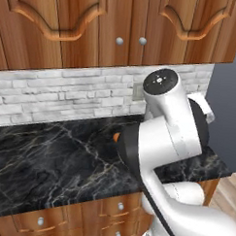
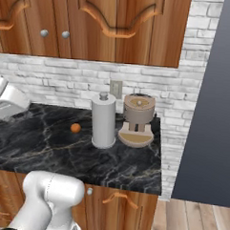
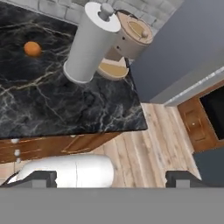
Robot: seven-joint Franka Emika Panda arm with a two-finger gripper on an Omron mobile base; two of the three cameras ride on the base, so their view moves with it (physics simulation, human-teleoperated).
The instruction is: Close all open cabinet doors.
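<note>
So the cabinet doors (image 1: 100,22) run along the top of both base views, up around 12 o'clock above the counter. They're tall reddish-brown panels, long axis straight up and down, arch carvings curving across them. In the left base view two round silver knobs (image 1: 130,41) sit side by side where a pair of doors meets, and those doors look flush with their neighbours, faces pointing out toward the robot. Same pair of knobs shows at about 10 o'clock in the right base view.

Below them, on the black marble counter (image 2: 43,146), there's a white paper towel roll (image 2: 103,120) standing upright, a tan coffee machine (image 2: 137,120) just beside it at its 3 o'clock, and a small orange (image 2: 75,128) at the roll's 9 o'clock.

The gripper (image 3: 111,178) has its fingertips (image 3: 41,178) spread wide apart with nothing between them, looking down past the counter edge at the wooden floor (image 3: 148,144).
</note>
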